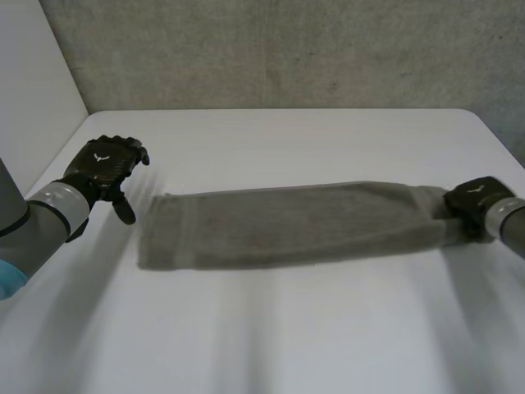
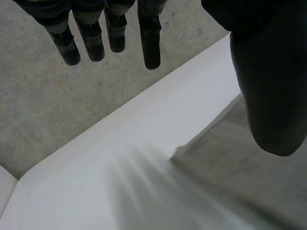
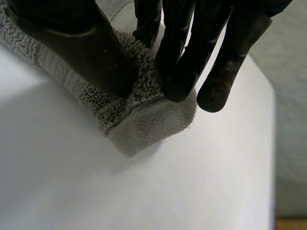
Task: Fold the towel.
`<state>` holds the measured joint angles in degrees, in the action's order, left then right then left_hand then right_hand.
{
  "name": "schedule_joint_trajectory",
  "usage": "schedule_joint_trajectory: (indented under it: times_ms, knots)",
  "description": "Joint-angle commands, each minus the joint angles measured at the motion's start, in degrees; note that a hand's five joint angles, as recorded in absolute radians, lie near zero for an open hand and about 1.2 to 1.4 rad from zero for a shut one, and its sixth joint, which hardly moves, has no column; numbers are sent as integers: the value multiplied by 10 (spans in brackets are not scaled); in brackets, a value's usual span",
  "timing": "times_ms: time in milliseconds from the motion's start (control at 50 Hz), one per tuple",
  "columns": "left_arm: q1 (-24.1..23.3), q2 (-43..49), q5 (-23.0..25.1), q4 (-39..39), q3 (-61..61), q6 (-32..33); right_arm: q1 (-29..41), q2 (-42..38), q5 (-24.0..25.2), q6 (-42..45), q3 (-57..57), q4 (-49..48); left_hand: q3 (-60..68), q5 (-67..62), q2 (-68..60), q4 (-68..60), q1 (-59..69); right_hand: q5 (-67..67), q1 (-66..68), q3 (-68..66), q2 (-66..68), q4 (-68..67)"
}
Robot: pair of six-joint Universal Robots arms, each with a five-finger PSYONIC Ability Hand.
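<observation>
— Nearest is my grey left arm point(image 1: 37, 222). Its black left robot hand point(image 1: 102, 168) is released, fingers straight and holding nothing.

— Where is it against the cloth?

— Just beside the left end of the long grey terry towel point(image 1: 287, 226), not touching it. The towel stretches as a narrow strip across the flat white counter point(image 1: 287, 336).

— And your other side?

— My black right robot hand point(image 1: 476, 201) is grasping the towel's right end, with a corner pinched between thumb and fingers point(image 3: 180, 72), low against the counter.
</observation>
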<state>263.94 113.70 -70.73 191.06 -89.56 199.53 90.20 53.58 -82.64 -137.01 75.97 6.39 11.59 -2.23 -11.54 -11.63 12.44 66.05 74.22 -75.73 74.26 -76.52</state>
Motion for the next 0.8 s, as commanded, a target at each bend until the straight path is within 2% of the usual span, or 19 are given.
schedule_joint_trajectory:
  times_ms: [20, 120, 160, 180, 220, 240, 260, 280, 320, 340, 380, 400, 440, 560, 660, 680, 700, 720, 800]
  knots:
    - [2, -2, 0, 0, 0, -1, -34, 36, -23, 54, -39, 6, 0, 7, 0, 1, -9, 39, 58, -43, 57, -35]
    - [2, -9, 0, 0, -1, -2, -12, 52, -26, 47, -85, 16, -2, 8, 1, 2, -11, 39, 58, -43, 57, -35]
    - [1, -13, -1, 0, -1, -3, 50, 76, -24, 22, -116, 30, -2, 8, 1, 2, -11, 39, 58, -43, 57, -35]
    - [1, -13, -1, 0, -1, -3, 50, 76, -23, 22, -116, 30, -2, 8, 1, 2, -11, 39, 58, -43, 57, -35]
    - [2, -16, -1, 0, -1, -3, 133, 79, -23, -6, -155, 35, -2, 8, 1, 2, -11, 39, 58, -43, 57, -35]
    - [2, -16, -1, 0, -1, -3, 133, 79, -23, -6, -155, 35, -2, 8, 1, 2, -11, 39, 58, -43, 57, -35]
    - [2, -16, -1, 1, 0, -3, 177, 76, -23, -17, -173, 35, -2, 8, 1, 2, -11, 39, 58, -43, 57, -35]
    - [2, -16, -1, 1, 0, -3, 177, 76, -23, -17, -173, 35, -2, 8, 1, 2, -11, 39, 58, -43, 57, -35]
    - [2, -16, -2, 1, 2, -4, 271, 50, -23, -30, -208, 32, 0, 7, 0, 1, -9, 39, 58, -43, 57, -35]
    - [2, -16, -2, 1, 2, -4, 271, 50, -23, -30, -208, 32, 0, 7, 0, 1, -9, 39, 58, -43, 57, -35]
    - [2, -16, -2, 1, 1, -4, 366, 2, -25, -30, -234, 32, -2, 8, 1, 2, -11, 39, 58, -43, 57, -35]
    - [2, -16, -2, 1, 1, -4, 366, 1, -25, -30, -234, 32, -2, 8, 1, 2, -11, 39, 58, -43, 57, -35]
    - [1, -16, -2, 1, -1, -4, 433, -54, -26, -23, -245, 33, 0, 7, 0, 1, -9, 39, 58, -43, 57, -35]
    - [2, -16, -3, 1, -1, -4, 500, -127, -25, -20, -250, 16, 0, 7, 0, 1, -9, 39, 58, -43, 57, -35]
    - [3, -16, -3, 1, -1, -4, 503, -141, -19, -23, -249, -1, -2, 8, 1, 2, -11, 22, 40, -25, 40, -17]
    - [3, -16, -3, 1, -1, -4, 503, -141, -23, -23, -249, 2, -2, 8, 1, 2, -11, -315, -297, 312, -297, 319]
    - [3, -16, -3, 1, -1, -4, 503, -141, -23, -23, -249, 2, -2, 8, 1, 2, -11, -318, -300, 315, -300, 323]
    - [3, -16, -3, 1, -1, -4, 503, -140, -25, -26, -244, 2, -2, 8, 1, 2, -11, -646, -628, 643, -628, 651]
    - [2, -16, -2, 1, -1, -4, 495, -127, -26, -30, -238, 0, -2, 8, 1, 2, -11, -661, -642, 657, -643, 665]
